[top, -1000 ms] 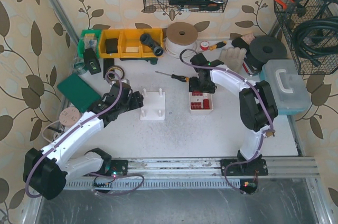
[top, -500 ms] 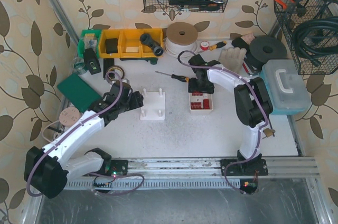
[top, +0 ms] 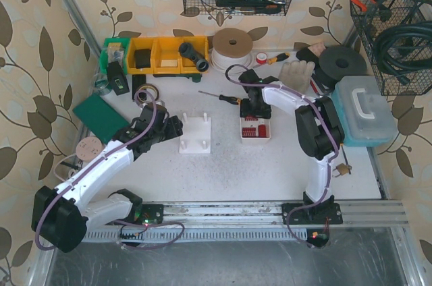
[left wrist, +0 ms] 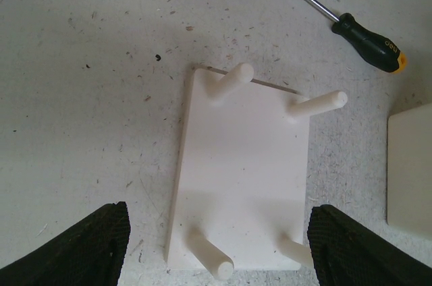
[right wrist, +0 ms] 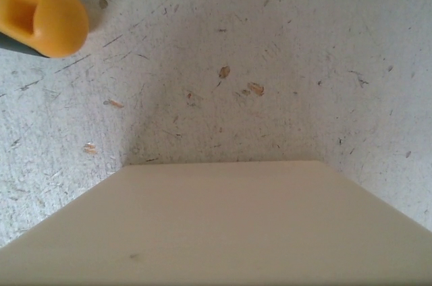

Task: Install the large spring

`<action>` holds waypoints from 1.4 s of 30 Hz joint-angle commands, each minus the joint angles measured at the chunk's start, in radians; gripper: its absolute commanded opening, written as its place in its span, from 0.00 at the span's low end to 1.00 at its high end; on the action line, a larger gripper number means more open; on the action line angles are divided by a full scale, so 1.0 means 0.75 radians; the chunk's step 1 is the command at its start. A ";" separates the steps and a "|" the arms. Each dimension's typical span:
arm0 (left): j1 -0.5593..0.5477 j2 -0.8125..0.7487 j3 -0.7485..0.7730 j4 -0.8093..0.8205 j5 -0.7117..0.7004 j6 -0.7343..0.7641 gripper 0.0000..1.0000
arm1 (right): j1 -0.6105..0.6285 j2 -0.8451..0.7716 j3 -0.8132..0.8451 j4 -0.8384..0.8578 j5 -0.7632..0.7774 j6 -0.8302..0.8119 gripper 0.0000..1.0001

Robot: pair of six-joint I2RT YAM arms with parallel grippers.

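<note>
Large spring likely among red coil springs (top: 251, 131) in small white tray (top: 258, 140) on desk (top: 229, 171). R fingers (top: 254, 112) above it, state can't tell. Pick largest one only. L fingers (left wrist: 77, 245) spread wide over white four-peg plate (left wrist: 239, 178) — brace it.

Leaf-patterned walls (top: 40, 63), scuffed white table (top: 223, 171)

robot arms (top: 101, 164) 2 | white peg base (left wrist: 243, 171) 1 | pegs (left wrist: 233, 78) on it 4 | white tray (top: 256, 141) 1, red springs (top: 251, 131) inside too small to count | black-handled screwdriver (left wrist: 368, 43) 1 | yellow bins (top: 167, 56) 3 | wire baskets (top: 202, 9) 2 | large white cord spool 1 | clear plastic case (top: 364, 114) 1 | black disc (top: 342, 63) 1
</note>
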 commanded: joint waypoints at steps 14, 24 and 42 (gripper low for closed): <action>0.015 -0.024 -0.017 0.042 0.018 0.011 0.76 | 0.020 0.011 -0.142 0.131 0.146 0.074 0.62; 0.017 -0.032 -0.022 0.041 0.019 0.008 0.76 | 0.016 0.051 -0.105 0.128 0.128 0.067 0.64; 0.022 -0.061 -0.039 0.047 0.055 0.003 0.75 | 0.052 -0.366 -0.235 0.140 -0.031 -0.169 0.03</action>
